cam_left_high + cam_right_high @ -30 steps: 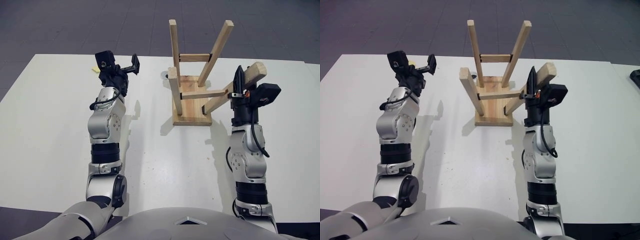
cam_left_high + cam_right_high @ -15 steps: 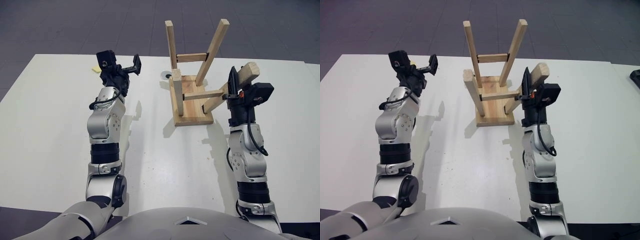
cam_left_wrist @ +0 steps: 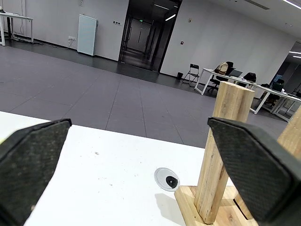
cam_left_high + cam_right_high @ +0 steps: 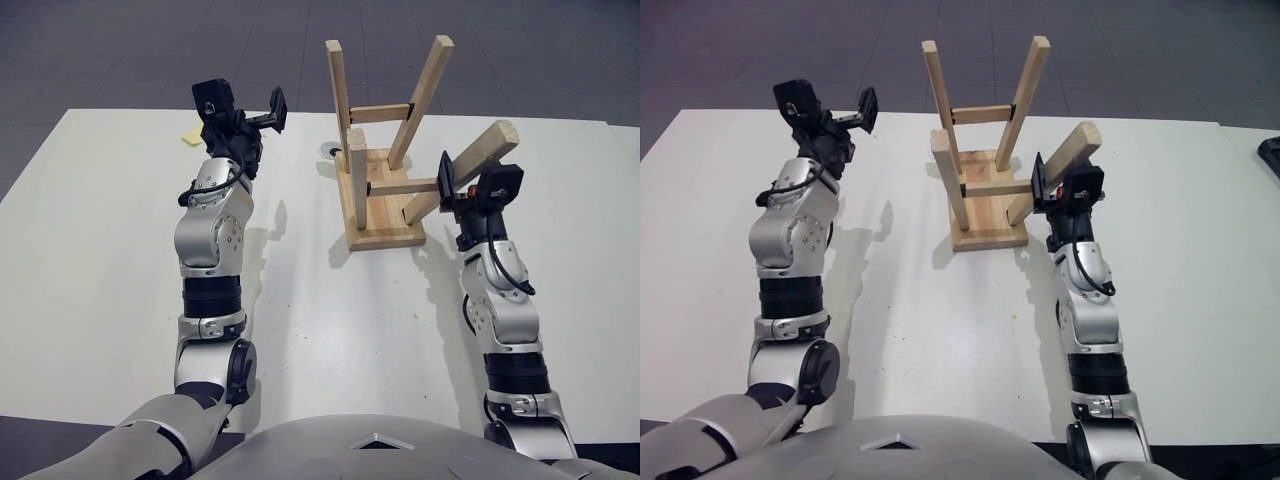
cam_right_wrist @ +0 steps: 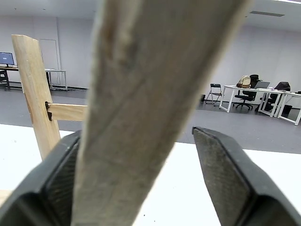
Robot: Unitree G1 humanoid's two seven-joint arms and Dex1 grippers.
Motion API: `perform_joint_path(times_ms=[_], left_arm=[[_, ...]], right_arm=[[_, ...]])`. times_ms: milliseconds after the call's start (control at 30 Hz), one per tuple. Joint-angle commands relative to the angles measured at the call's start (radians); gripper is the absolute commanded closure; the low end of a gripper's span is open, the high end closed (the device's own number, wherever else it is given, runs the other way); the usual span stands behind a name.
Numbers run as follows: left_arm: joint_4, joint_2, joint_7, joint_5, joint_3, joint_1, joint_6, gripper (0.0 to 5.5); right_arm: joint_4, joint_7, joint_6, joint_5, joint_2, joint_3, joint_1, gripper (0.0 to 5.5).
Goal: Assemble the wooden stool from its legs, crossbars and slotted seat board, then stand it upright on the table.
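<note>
Stool (image 4: 400,187): inverted on white desk (image 4: 100,220), centre-right; seat board (image 4: 388,236) flat on the desk, four legs up, crossbars joining them.
Near-right leg (image 4: 484,151): splays outward toward the robot's right.
R hand (image 4: 457,180): straddles this leg approx. mid-length, fingers (image 5: 221,174) apart; one pad against the wood, the other w/ a visible gap.
L hand (image 4: 258,118): raised above the desk, left of the stool, fingers wide apart, holding nothing.
Desk extras: round cable port (image 4: 328,151) just beside the seat board's far-left corner; yellow slip (image 4: 190,138) near the L hand.
</note>
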Motion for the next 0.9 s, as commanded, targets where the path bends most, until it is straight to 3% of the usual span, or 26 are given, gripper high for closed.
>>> perform_joint_path(times_ms=[33,167,333,567,667,900], left_arm=[[0.014,-0.018,0.015,-0.006,0.008,-0.011,-0.007,0.10],[0.025,-0.024,0.024,0.001,0.015,-0.003,-0.023,0.10],[0.046,-0.037,0.029,0.005,0.016,0.000,-0.044,0.10],[0.070,-0.021,0.057,0.004,0.063,-0.018,-0.089,0.10],[0.076,-0.010,0.068,0.005,0.081,-0.019,-0.100,0.10],[0.095,-0.001,0.050,0.008,0.063,-0.021,-0.091,0.10]], right_arm=[[-0.041,0.045,0.190,0.044,-0.038,-0.047,0.037,1.43],[-0.209,0.043,0.262,0.132,-0.072,-0.154,-0.100,0.78],[-0.293,0.010,0.388,0.399,-0.043,-0.304,-0.309,0.11],[-0.224,0.016,0.375,0.572,-0.119,-0.427,-0.634,0.11],[-0.201,0.013,0.399,0.520,-0.114,-0.370,-0.607,0.11],[-0.155,-0.072,0.471,0.307,0.048,-0.107,-0.162,0.11]])
